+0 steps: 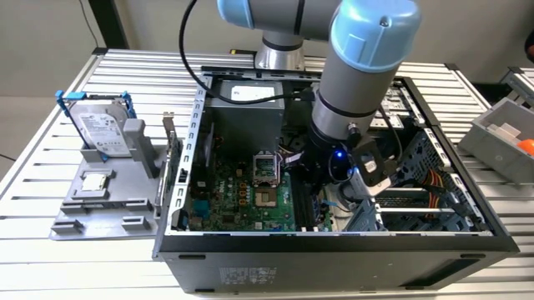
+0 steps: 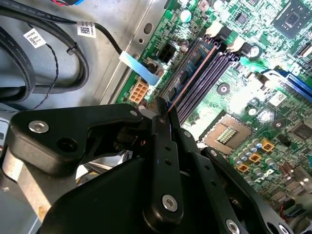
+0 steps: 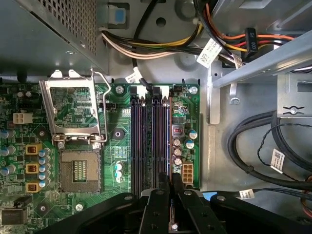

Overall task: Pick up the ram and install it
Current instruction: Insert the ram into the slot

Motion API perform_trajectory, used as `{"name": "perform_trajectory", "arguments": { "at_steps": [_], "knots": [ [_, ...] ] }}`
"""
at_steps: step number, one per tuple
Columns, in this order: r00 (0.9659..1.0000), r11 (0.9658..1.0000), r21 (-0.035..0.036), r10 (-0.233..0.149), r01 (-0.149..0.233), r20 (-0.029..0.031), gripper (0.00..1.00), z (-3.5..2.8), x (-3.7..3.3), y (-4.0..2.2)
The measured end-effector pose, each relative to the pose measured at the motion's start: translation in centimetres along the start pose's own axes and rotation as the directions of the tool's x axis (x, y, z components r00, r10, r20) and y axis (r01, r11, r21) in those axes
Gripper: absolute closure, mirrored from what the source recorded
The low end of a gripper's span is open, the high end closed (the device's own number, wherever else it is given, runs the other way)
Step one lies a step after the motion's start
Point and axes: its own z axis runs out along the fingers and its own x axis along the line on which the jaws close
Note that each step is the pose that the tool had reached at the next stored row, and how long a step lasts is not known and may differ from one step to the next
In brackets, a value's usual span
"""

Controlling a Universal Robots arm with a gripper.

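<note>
Black claw (image 3: 171, 187) is nearly closed, its fingers pinching the thin ram (image 2: 162, 105) on edge, just above the motherboard's (image 3: 117, 112) dark slots (image 3: 151, 136).

No text, brand, number or sign can be read, except the Dell logo on the motherboard in the exterior view. Print is borne by the hard drive's label (image 1: 104, 130), by a white label on the power supply (image 1: 251, 93) and by a sticker on the case front (image 1: 246, 275) in the exterior view, and by white cable tags (image 2: 34, 37) (image 3: 210, 52) in both wrist views, but none of it can be made out.
</note>
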Motion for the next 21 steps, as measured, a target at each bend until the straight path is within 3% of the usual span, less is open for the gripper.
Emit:
{"name": "perform_trajectory", "arguments": {
  "at_steps": [21],
  "knots": [
    [1.0,1.0,0.0,-0.005,0.005,-0.0004,1.0,0.23,0.19,-0.07]
  ]
}}
